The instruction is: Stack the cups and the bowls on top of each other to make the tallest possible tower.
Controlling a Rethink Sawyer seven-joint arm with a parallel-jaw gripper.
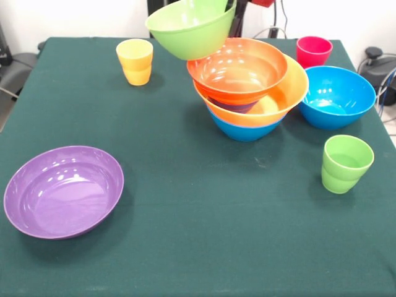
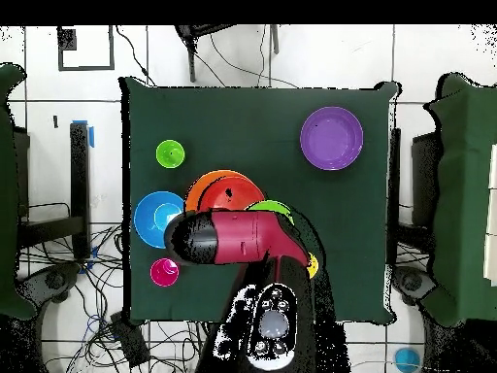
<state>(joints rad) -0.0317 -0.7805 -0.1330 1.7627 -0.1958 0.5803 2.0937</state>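
Lime green bowl (image 1: pixel 192 28) hangs tilted in the air above the tower's (image 1: pixel 250 93) left rim: orange-red bowl (image 1: pixel 238 69) in the yellow-orange one, blue lowest. The claw grips it by the rim. Another blue bowl (image 1: pixel 337 96) sits just right of the tower, purple bowl (image 1: pixel 63 190) near left. Cups stand apart.

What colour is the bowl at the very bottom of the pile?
Blue bowl, seen best in the front view.
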